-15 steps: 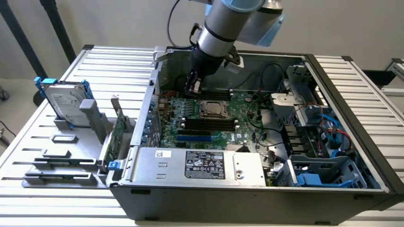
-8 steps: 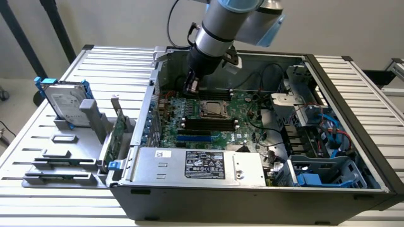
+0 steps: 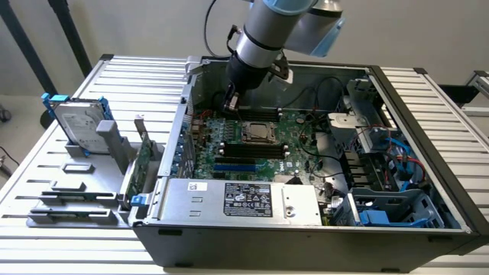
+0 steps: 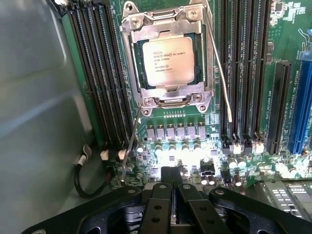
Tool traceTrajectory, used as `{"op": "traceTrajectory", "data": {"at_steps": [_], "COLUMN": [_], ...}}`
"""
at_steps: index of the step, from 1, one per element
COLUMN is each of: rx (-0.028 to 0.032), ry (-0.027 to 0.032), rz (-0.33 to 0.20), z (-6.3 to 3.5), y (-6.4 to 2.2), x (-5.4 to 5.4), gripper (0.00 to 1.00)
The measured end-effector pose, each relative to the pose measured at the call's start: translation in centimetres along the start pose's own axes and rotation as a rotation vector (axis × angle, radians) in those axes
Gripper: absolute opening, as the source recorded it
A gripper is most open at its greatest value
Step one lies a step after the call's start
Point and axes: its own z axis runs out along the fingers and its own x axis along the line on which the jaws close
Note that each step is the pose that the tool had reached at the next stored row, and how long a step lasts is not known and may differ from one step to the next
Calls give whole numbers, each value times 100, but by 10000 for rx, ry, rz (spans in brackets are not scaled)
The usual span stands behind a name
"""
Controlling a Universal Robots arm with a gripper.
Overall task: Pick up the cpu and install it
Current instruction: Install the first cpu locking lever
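The cpu (image 4: 165, 56) is a small square chip with a dull silver top and printed text. It lies flat in the motherboard socket under the metal retaining frame (image 4: 163, 100); it also appears mid-board in the exterior view (image 3: 258, 132). Thin wire levers (image 4: 222, 78) run along both sides of the socket. My gripper (image 4: 171, 178) is shut with nothing between its fingers. It hangs over the board a short way from the socket, apart from the cpu. In the exterior view the gripper (image 3: 231, 106) is inside the open computer case, just beyond the socket.
Black memory slots (image 4: 97, 73) flank the socket. A grey power supply box with a black label (image 3: 244, 199) fills the case's near side. Cables and drive bays (image 3: 382, 154) crowd the exterior view's right. A hard drive with blue rails (image 3: 78, 123) stands outside.
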Motion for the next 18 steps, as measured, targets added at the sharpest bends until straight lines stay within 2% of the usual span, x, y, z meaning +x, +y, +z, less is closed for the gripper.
{"op": "traceTrajectory", "data": {"at_steps": [7,13,18], "rx": [-77,-136,-167], "ry": [258,464,575], "rz": [713,1262,1559], "z": [-73,-76,-60], "y": [-25,-47,-95], "x": [8,5,-3], "gripper": [11,11,11]}}
